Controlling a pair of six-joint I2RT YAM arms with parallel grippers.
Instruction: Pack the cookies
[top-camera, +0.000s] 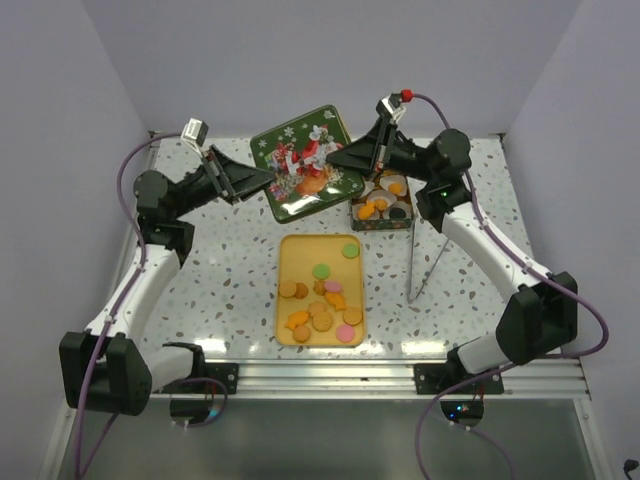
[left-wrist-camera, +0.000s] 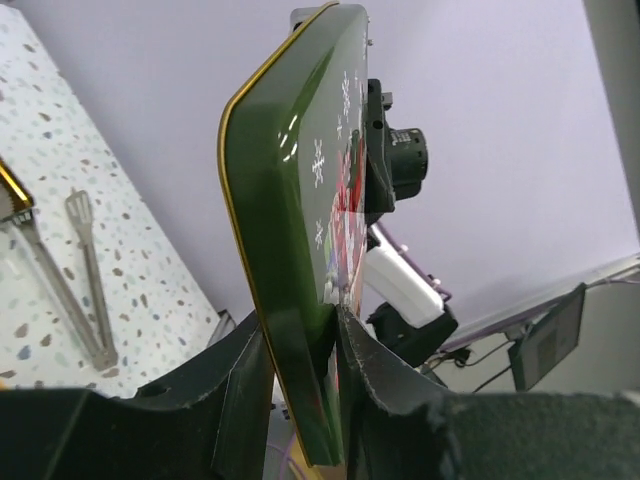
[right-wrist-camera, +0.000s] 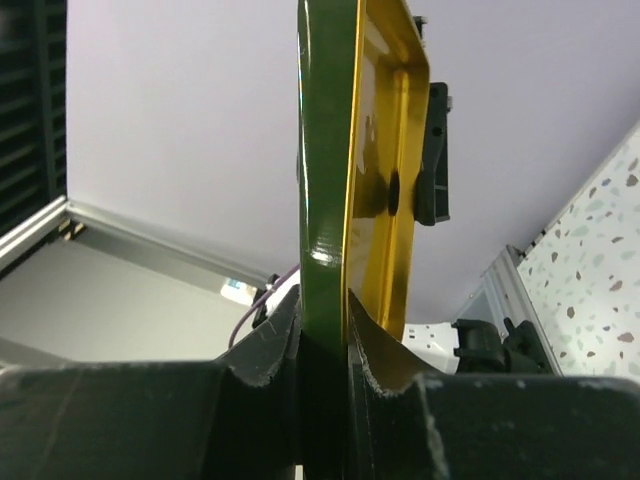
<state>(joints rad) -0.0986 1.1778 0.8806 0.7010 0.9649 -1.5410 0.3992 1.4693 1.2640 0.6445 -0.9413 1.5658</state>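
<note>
We judge the packing to be at a late stage. Most of the cookies (top-camera: 322, 305) lie loose on the yellow tray (top-camera: 300, 255) in the lower middle of the top view. A few orange ones sit in the white paper cups (top-camera: 392, 186) inside the open tin (top-camera: 380, 226), right of centre.

The tin's green lid (top-camera: 305, 165) is not on it. It hangs in the upper middle of the frame, above the table (top-camera: 220, 270), between the two arms.

The right claw (top-camera: 335, 158) is clamped tight on the lid's right edge, and its wrist view shows both fingers pressed against the rim. The left claw (top-camera: 250, 180) has the opposite edge between its fingers. We cannot tell from its wrist view whether it grips the lid or merely brackets it.

The tongs (top-camera: 425, 262) stand idle to the right of the tray.

What is left, as we read it, is little: the lid must go onto the tin.
</note>
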